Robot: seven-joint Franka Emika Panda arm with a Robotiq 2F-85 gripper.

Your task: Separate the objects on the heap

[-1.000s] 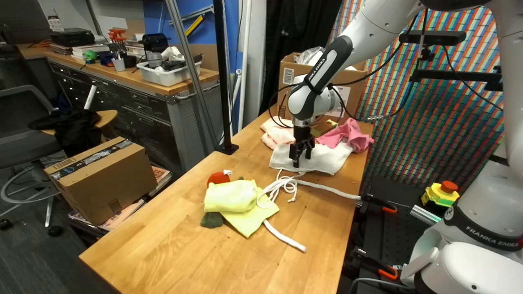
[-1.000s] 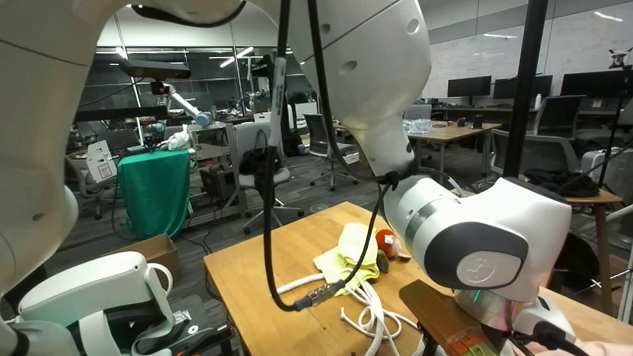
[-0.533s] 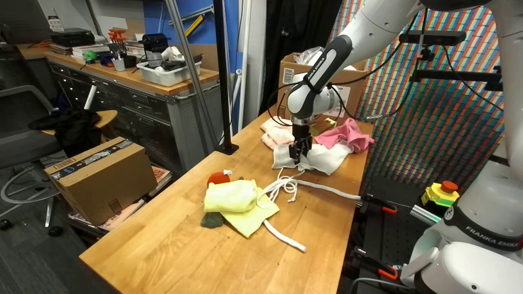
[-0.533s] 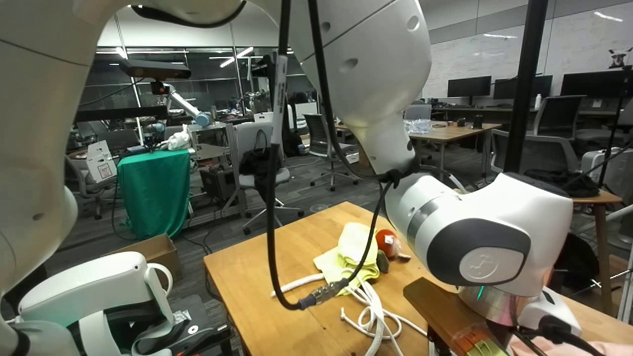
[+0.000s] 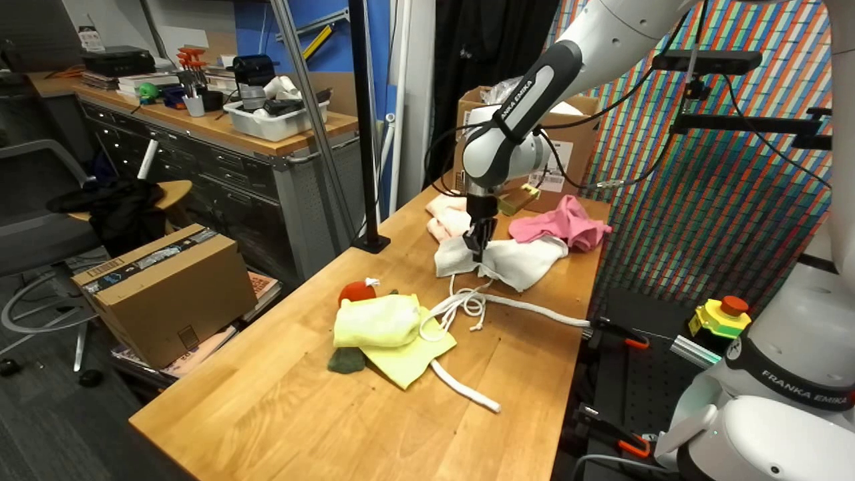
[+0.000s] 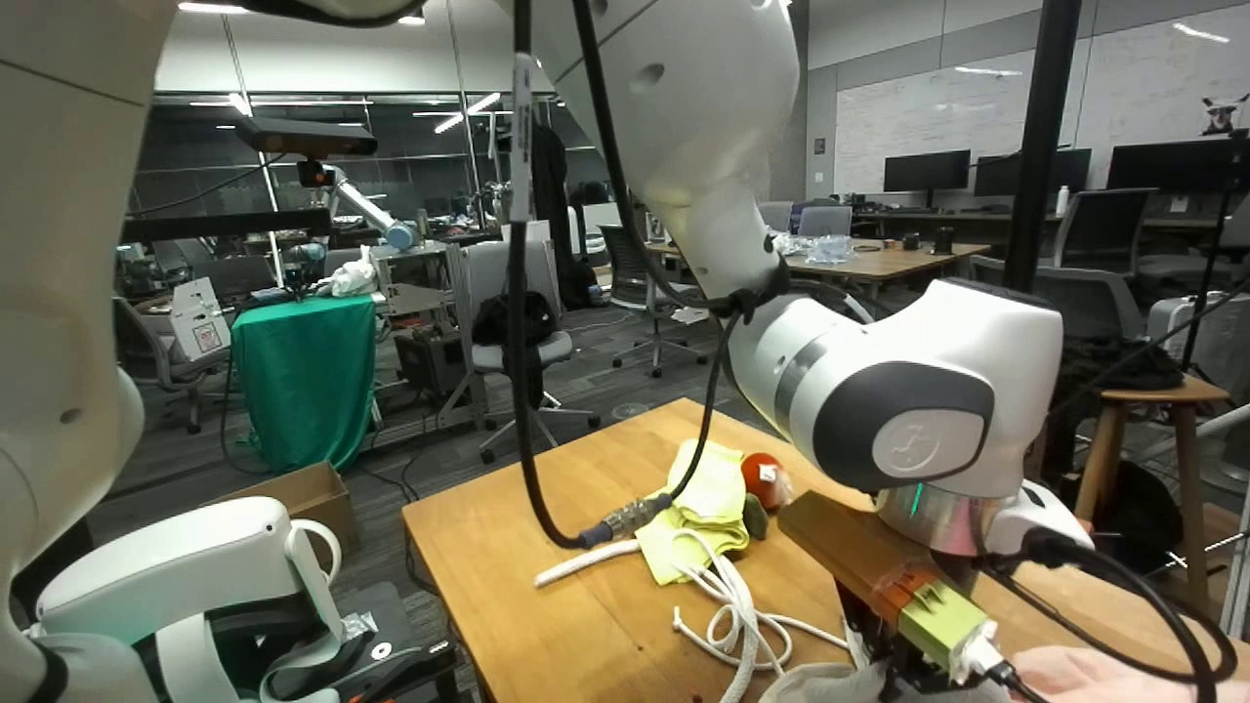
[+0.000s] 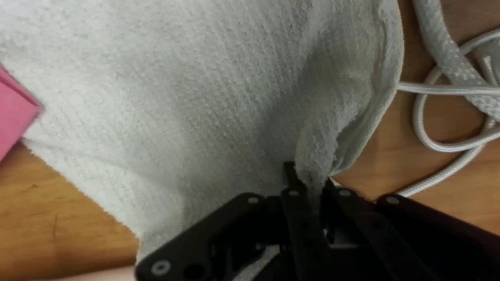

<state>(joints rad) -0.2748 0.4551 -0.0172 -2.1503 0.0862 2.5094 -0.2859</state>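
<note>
My gripper (image 5: 478, 256) is shut on a fold of the white cloth (image 5: 524, 262). Seen from the wrist, the bunched cloth (image 7: 175, 97) rises between the jaws, and the fingers pinch it from both sides. Behind the cloth lie a pink cloth (image 5: 564, 224) and a peach cloth (image 5: 446, 217). Closer to the table's middle is a heap: a folded yellow cloth (image 5: 377, 321) with a red round thing (image 5: 357, 292) and a dark green thing (image 5: 346, 361) partly under it. White cord (image 5: 461, 304) lies looped between heap and white cloth; a thicker white rope (image 5: 467, 389) pokes out below the yellow cloth.
A large cardboard box (image 5: 568, 160) stands at the table's far end. A black post (image 5: 372, 243) is fixed at one table edge. Clamps (image 5: 621, 332) and the robot's base line the opposite edge. A cable loop (image 6: 527, 439) hangs off the arm.
The jaws have come together on the white cloth, gathering it into a fold. My gripper has since risen slightly and shifted left in an exterior view, drawing the cloth along. The yellow heap stays put.
</note>
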